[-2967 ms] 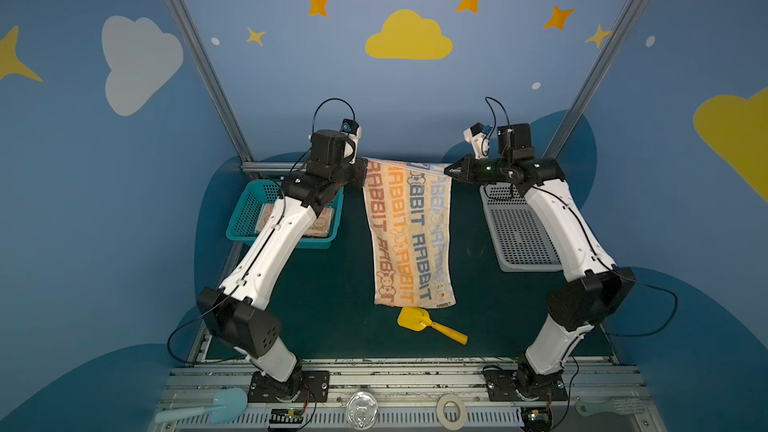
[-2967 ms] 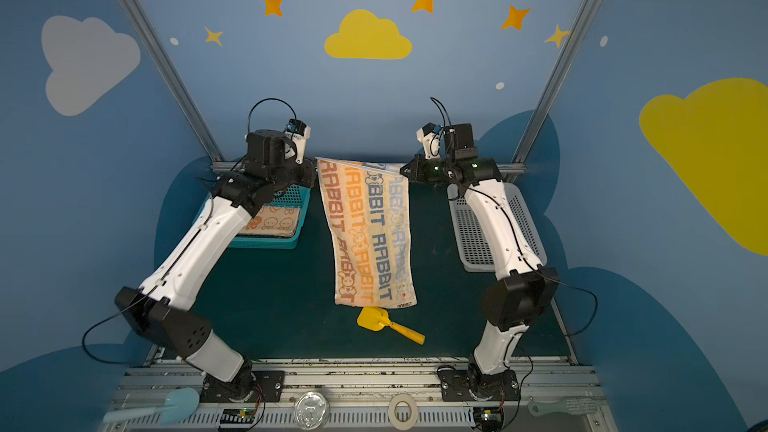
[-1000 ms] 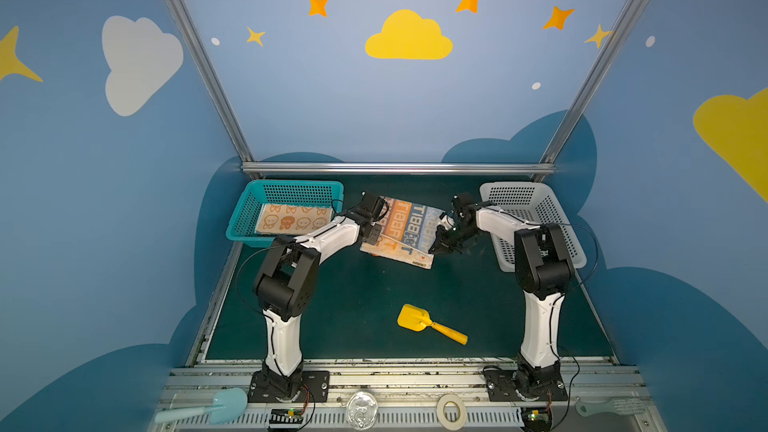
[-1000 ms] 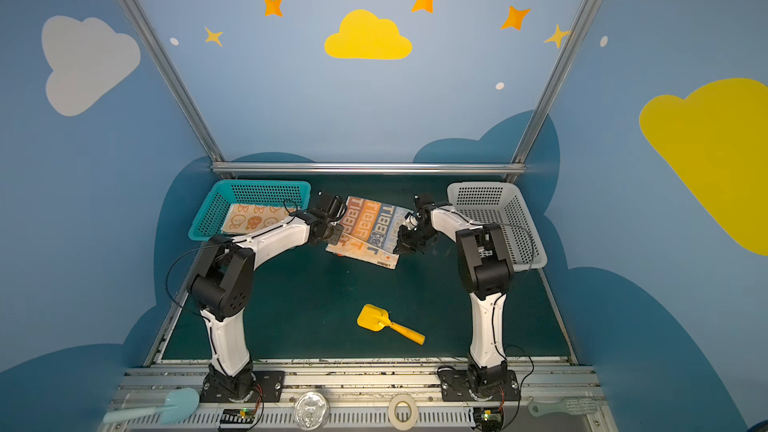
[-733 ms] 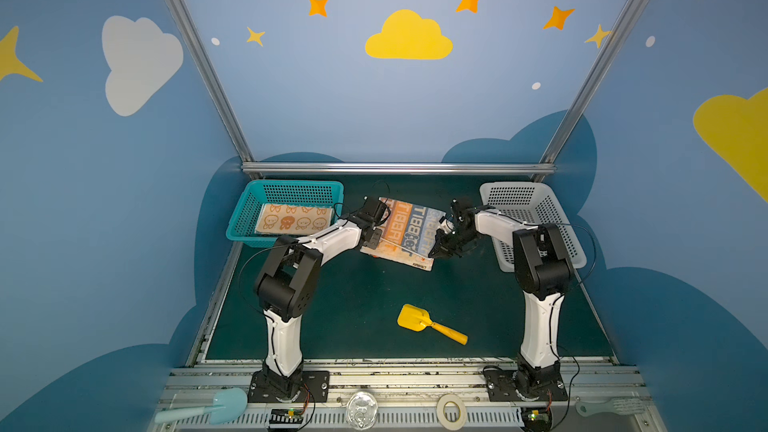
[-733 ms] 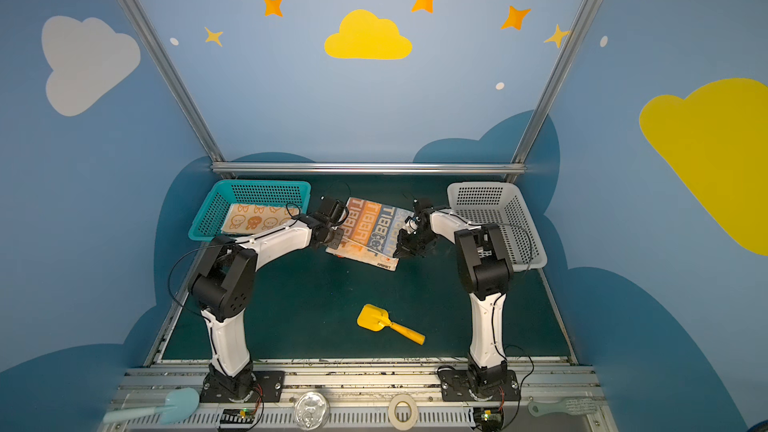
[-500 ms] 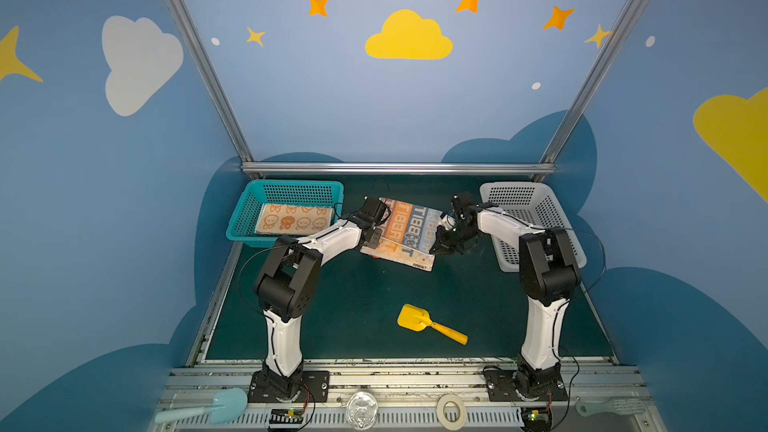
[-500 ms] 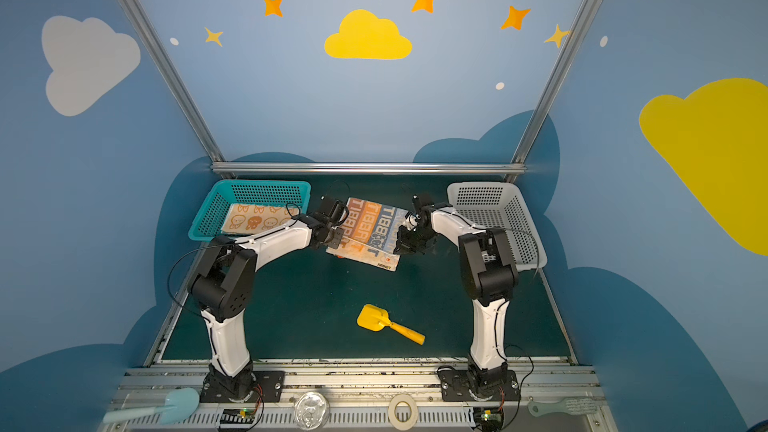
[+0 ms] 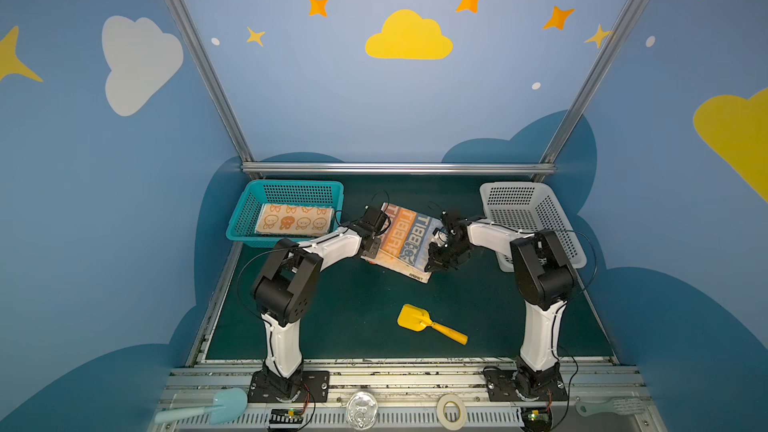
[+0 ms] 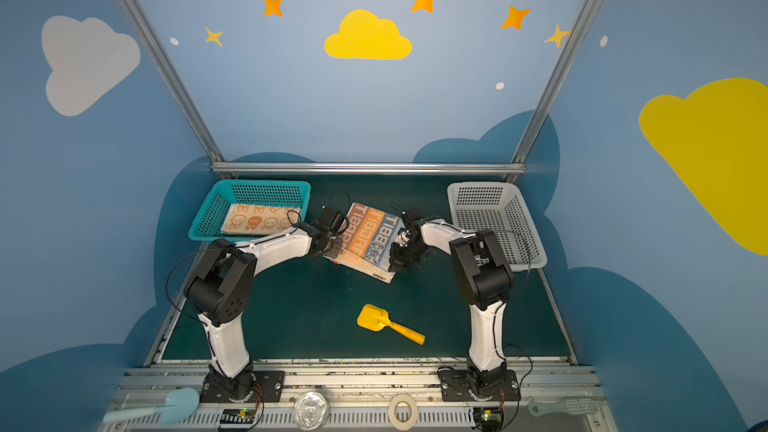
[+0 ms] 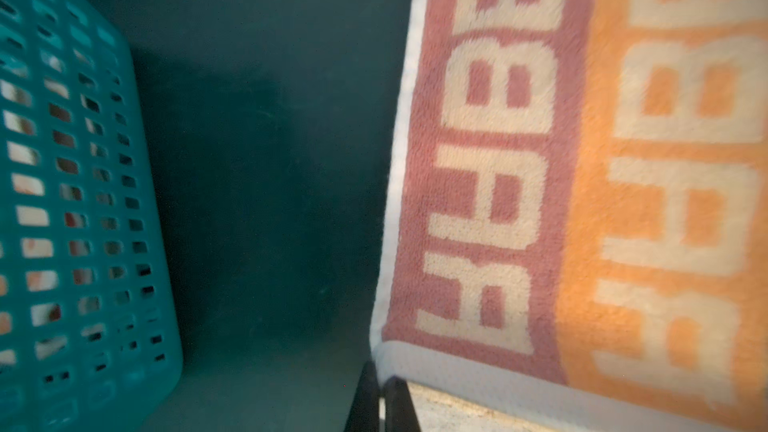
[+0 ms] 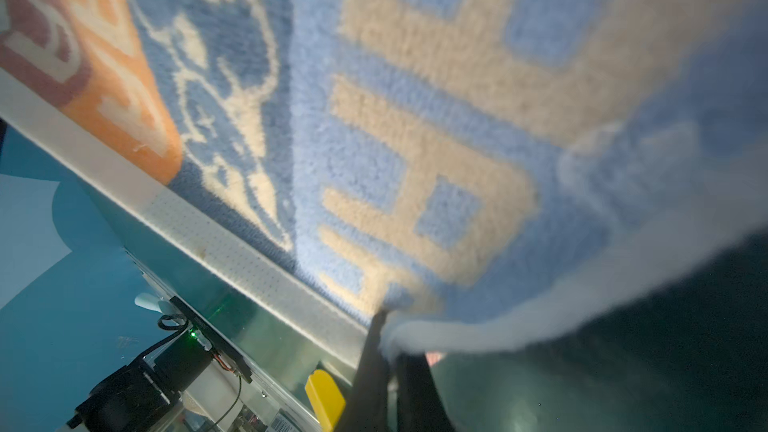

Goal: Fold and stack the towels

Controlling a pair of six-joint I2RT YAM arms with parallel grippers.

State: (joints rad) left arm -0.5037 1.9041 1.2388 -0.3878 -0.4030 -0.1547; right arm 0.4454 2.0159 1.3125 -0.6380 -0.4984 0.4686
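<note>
A towel (image 9: 405, 243) (image 10: 368, 238) striped pink, orange and blue with cream lettering lies folded on the green mat between the baskets. My left gripper (image 9: 371, 248) (image 10: 332, 246) is at its left edge, shut on the white hem at a corner (image 11: 380, 384). The pink and orange stripes (image 11: 582, 160) fill the right half of that wrist view. At the towel's right edge my right gripper (image 9: 434, 259) (image 10: 397, 259) (image 12: 388, 351) is shut on the white hem beside the blue stripe (image 12: 415, 118). A second towel (image 9: 295, 220) (image 10: 259, 220), orange and cream with rabbit faces, lies folded in the teal basket (image 9: 245, 218) (image 10: 208, 214) (image 11: 62, 201).
A white perforated basket (image 9: 540, 209) (image 10: 498, 218) stands at the back right with the right arm's elbow in front of it. A yellow toy scoop (image 9: 419, 322) (image 10: 376, 320) (image 12: 324, 396) lies on the mat nearer the front. A tape roll (image 9: 451, 411), a lid and utensils sit on the front rail.
Three seconds ago both arms held the towel hanging high and spread out. Now it lies folded on the mat with both grippers low at its edges. Over the last half second the right gripper and the towel's right side moved a little toward the front.
</note>
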